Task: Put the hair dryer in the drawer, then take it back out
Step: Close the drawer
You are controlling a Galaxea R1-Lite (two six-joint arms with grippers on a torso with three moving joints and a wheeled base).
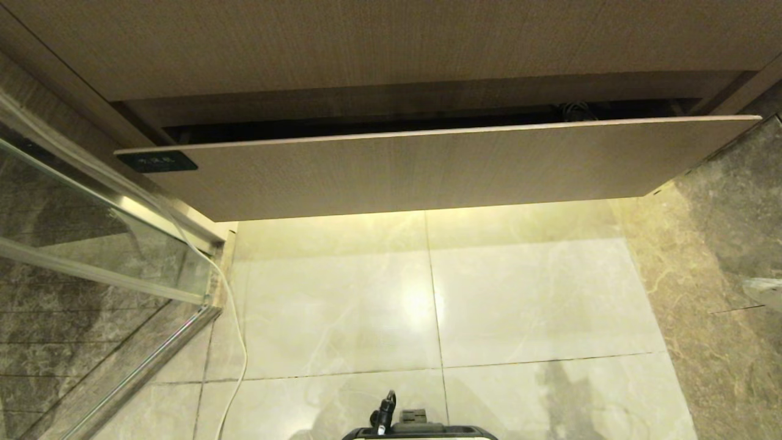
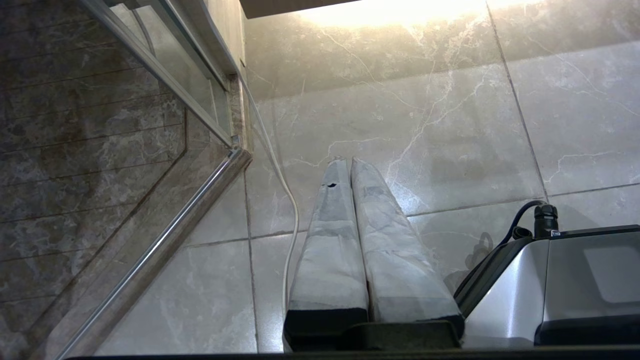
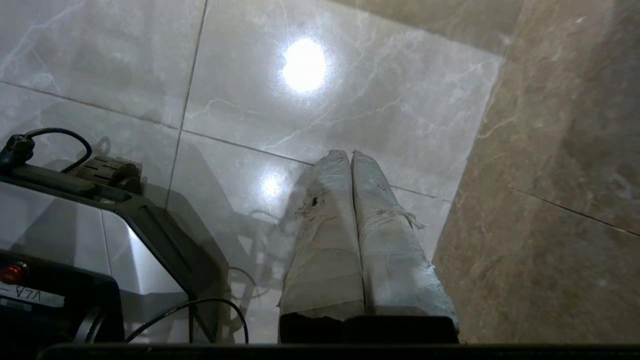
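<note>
Head view: drawer (image 1: 427, 165) slightly ajar above the floor (image 1: 519, 293); hair dryer not seen, only a coiled cord (image 1: 574, 111) in the gap.

Left wrist view: left pincer (image 2: 345, 161) pressed together, empty, above the floor.

Right wrist view: right pincer (image 3: 348, 154) pressed together, empty, above the floor.

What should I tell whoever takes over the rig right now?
Left end effector: shut, empty, parked low over the floor tiles.
Right end effector: shut, empty, also pointing at the floor.
Drawer: ajar by a narrow gap; a coiled cord shows in the gap near its right end.
Hair dryer: not visible in any view, so the stage of the job cannot be confirmed.
Next: pull the drawer open and check inside.
</note>
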